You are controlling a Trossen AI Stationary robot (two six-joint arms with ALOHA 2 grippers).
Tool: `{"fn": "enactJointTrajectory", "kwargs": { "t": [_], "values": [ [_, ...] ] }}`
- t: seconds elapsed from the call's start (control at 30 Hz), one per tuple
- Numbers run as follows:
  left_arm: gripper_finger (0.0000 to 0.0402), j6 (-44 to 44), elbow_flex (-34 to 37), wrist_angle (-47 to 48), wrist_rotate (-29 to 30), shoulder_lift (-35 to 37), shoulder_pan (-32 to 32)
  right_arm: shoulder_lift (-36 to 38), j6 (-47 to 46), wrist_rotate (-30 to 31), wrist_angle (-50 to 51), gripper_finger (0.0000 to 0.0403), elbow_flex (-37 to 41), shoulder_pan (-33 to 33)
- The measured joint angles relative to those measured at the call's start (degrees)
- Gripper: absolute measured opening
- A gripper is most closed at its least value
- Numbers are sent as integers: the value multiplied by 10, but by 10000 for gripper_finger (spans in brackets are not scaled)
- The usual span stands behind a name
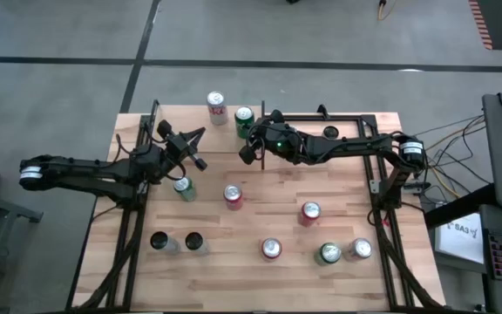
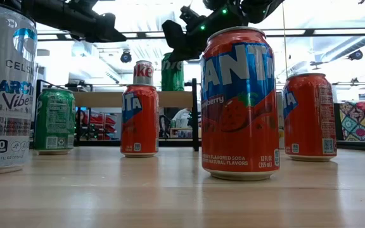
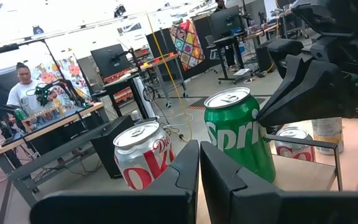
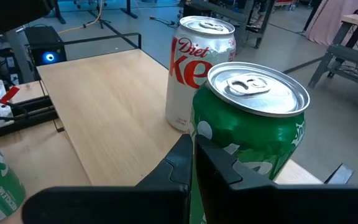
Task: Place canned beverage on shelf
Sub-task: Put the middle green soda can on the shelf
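A green Sprite can [image 4: 247, 124] stands upright on the shelf [image 4: 104, 99], a light wood board at the table's far edge. A Diet Coke can [image 4: 197, 62] stands just behind it, also on its base. My right gripper [image 4: 193, 140] is shut and level, with its tips at the Sprite can's side wall. In the high view it [image 1: 251, 144] reaches in from the table's right. My left gripper [image 3: 199, 149] is shut and hovers over the left part of the shelf, pointing at both cans. In the low view both cans stand on the raised shelf board [image 2: 106, 98]. My right gripper has its shut fingertips [image 3: 263, 115] level at the Sprite can's side wall [image 3: 253, 134], a little below the rim, on the side facing the table's right. Whether they touch the can, I cannot tell. The can stands upright on the shelf.
Several more cans stand on the tabletop: Fanta cans [image 2: 239, 104] [image 2: 139, 120], a red can [image 2: 309, 117], a green can [image 2: 54, 120] and a Celsius can [image 2: 5, 88] near the front. Black frame rails [image 1: 129, 218] run along the table's left and right sides.
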State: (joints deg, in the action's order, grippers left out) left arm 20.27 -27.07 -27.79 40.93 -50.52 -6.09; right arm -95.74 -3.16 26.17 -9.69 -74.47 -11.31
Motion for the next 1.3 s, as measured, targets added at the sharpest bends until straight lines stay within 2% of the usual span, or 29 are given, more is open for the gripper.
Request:
{"fn": "enactJointTrajectory", "kwargs": {
  "t": [1.3],
  "values": [
    [0, -2, 0, 7, 0, 0, 0, -36, -11, -25, -28, 9, -1, 2]
  ]
}}
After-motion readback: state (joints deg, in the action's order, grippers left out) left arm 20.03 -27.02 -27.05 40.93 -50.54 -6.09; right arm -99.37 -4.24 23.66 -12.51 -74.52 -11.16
